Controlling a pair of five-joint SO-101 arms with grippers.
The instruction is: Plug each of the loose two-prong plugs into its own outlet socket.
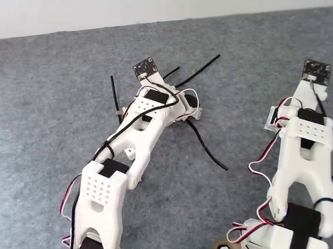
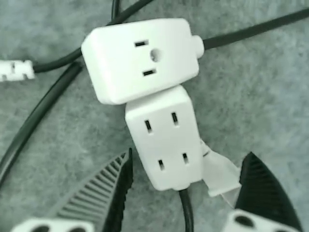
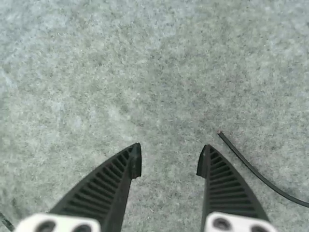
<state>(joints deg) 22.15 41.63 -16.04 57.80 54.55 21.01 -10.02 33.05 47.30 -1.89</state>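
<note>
Evidently, the left claw [image 2: 189,162] was held spread around a white outlet socket [image 2: 166,140], butted against a second socket [image 2: 142,58] near the surface's [image 1: 38,111] centre. At 3 o'clock, the right claw [image 3: 171,151] was spread over open surface beside a black cable [image 3: 256,171].

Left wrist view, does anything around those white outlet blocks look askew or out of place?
Yes. The upper outlet block sits skewed, butted against the lower outlet block, with black cords crossing beside it. A crumpled white strip sticks out beside the lower block's cord.
</note>
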